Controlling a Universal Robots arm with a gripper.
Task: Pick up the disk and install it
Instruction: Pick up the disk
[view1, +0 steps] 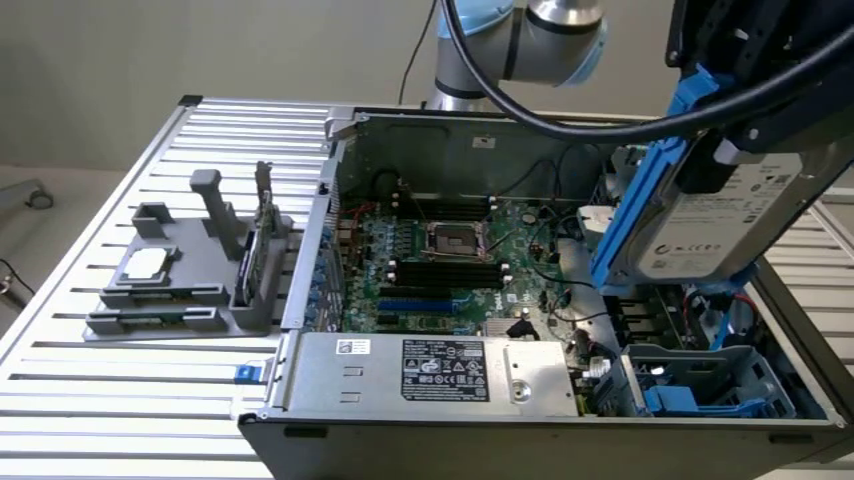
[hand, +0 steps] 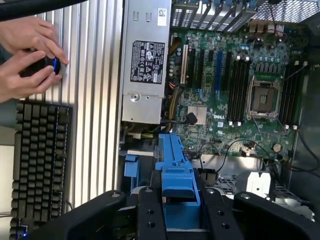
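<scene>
The disk (view1: 705, 222), a silver-grey drive with a white label in a blue plastic carrier, hangs tilted above the exterior view's right side of the open computer case (view1: 400, 130). My gripper (view1: 731, 150) is shut on its upper end. In the wrist view the carrier's blue edge (hand: 176, 167) sticks out between the black fingers (hand: 150, 215), with my gripper (hand: 182, 216) closed around it. The disk is held clear of the case, above the drive bay (view1: 707, 375).
Inside the case lie the motherboard (view1: 447, 255) and a grey power supply (view1: 427, 372). Blue caddies (view1: 727, 390) sit in the bay. A grey fixture (view1: 180, 285) holding a silver chip stands on the slatted table. A person's hands (hand: 27, 55) rest near a black keyboard (hand: 40, 160).
</scene>
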